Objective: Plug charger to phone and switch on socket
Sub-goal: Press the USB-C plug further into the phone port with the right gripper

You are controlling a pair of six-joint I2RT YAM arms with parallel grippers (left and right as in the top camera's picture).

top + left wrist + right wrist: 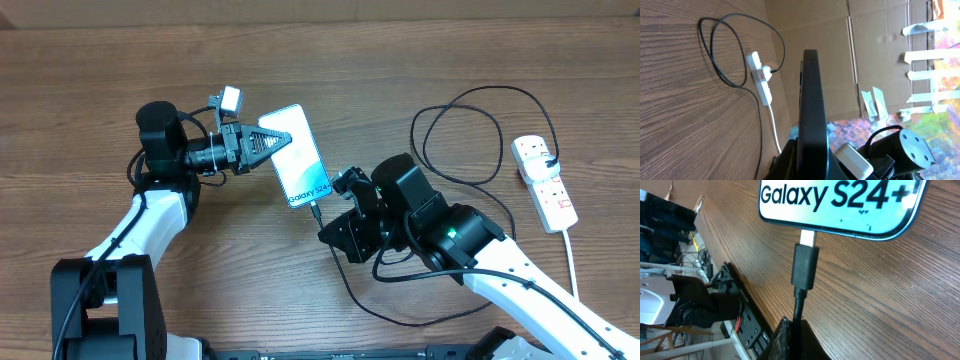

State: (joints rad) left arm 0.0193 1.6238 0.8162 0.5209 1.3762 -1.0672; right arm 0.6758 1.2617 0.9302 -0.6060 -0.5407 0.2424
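Observation:
The phone (297,155) is held up above the table's middle, its "Galaxy S24+" screen up. My left gripper (262,143) is shut on its upper left edge; the left wrist view shows the phone's dark edge (811,100) between the jaws. The charger's black plug tip (805,265) touches the phone's bottom edge (840,205), its silver end at the port. My right gripper (800,330) is shut on the charger cable just behind the plug, also seen from overhead (335,215). The cable (470,110) loops to the white socket (545,180) at the far right.
The socket's thick white cord (572,260) runs toward the front right. A loop of black cable (400,315) lies near the front edge under my right arm. A cardboard wall (865,45) stands behind the table.

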